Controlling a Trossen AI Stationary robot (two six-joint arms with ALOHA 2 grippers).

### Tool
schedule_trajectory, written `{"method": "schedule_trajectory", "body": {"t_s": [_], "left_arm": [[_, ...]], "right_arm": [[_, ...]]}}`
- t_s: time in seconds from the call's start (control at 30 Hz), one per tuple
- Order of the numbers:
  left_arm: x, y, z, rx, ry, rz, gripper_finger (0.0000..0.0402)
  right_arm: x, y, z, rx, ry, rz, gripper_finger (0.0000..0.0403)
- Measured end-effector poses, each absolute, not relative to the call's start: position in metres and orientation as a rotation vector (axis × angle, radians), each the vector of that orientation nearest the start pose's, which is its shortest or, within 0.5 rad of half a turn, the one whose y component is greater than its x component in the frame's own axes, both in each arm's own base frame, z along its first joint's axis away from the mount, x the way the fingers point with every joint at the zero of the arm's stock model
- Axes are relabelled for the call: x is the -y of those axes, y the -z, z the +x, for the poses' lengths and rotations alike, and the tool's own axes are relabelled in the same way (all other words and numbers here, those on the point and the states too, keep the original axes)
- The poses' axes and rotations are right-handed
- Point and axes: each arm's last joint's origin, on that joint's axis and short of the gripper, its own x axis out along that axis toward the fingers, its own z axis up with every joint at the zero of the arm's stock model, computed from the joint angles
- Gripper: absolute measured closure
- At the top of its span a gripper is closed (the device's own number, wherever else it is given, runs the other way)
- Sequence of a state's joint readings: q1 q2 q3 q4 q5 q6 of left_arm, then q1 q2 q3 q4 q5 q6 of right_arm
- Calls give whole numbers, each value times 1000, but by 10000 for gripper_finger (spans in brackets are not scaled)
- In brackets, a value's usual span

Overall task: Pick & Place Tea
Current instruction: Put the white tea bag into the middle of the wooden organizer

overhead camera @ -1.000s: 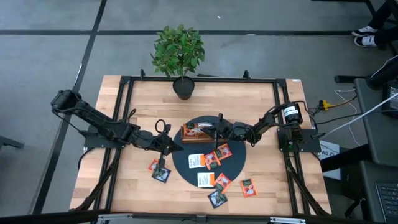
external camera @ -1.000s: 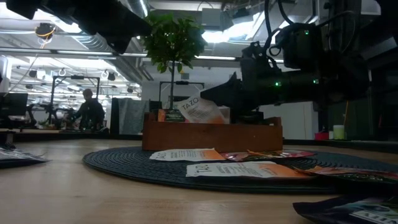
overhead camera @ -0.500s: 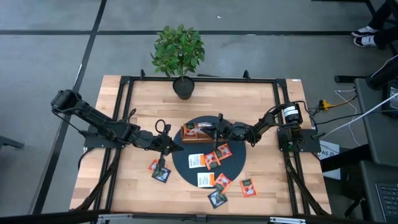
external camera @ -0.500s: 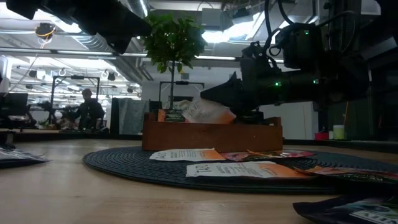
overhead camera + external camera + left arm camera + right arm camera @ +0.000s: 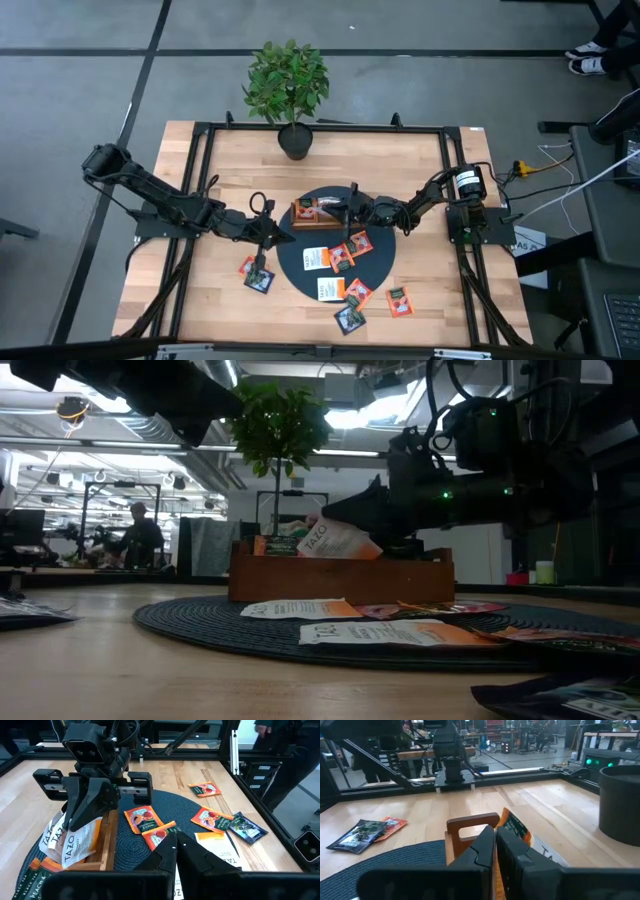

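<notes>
right hand (image 5: pixel 82 817) over long brown wooden tray (image 5: pixel 107 845), fingers nearly together, touching white-orange tea sachet (image 5: pixel 80 842) | left hand (image 5: pixel 268 236) pressed together beside round dark mat (image 5: pixel 385 262)

The white and orange tea sachet (image 5: pixel 335 541) at the right pincer (image 5: pixel 345 520) has tipped over: a second ago it stood nearly upright above the wooden tray (image 5: pixel 340 577), its lettering facing the low camera; it then dropped flatter, and now lies slanted across the tray's top edge with its orange end lower. In the room behind, a person (image 5: pixel 138 540) has shifted slightly.
</notes>
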State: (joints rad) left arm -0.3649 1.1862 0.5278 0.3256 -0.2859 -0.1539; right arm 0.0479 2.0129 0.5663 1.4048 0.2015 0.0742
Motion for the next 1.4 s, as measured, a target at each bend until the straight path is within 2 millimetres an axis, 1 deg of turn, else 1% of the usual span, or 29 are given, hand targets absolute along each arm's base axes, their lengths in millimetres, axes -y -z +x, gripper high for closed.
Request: {"method": "schedule_trajectory", "body": {"t_s": [0.13,0.4,0.73,0.8,1.0,1.1,1.23,1.33,1.4], "left_arm": [[79,-215,229,-320,54,-46,399],[79,-215,229,-320,53,-47,394],[79,-215,229,-321,52,-62,399],[79,-215,229,-321,56,-63,397],[79,-215,229,-323,71,-65,394],[79,-215,229,-323,70,-65,394],[79,-215,229,-323,70,-65,394],[79,-215,229,-323,71,-62,394],[79,-215,229,-323,71,-60,394]], "right_arm": [[-11,-102,319,-37,108,79,377],[-10,-108,318,-69,133,88,377],[-8,-107,318,-87,122,118,375],[-8,-107,318,-87,121,120,364],[-8,-107,318,-86,124,144,301],[-8,-108,318,-85,124,143,275],[-7,-115,317,-117,127,140,257],[-7,-124,314,-177,139,147,252],[-6,-126,311,-229,178,181,252]]}}
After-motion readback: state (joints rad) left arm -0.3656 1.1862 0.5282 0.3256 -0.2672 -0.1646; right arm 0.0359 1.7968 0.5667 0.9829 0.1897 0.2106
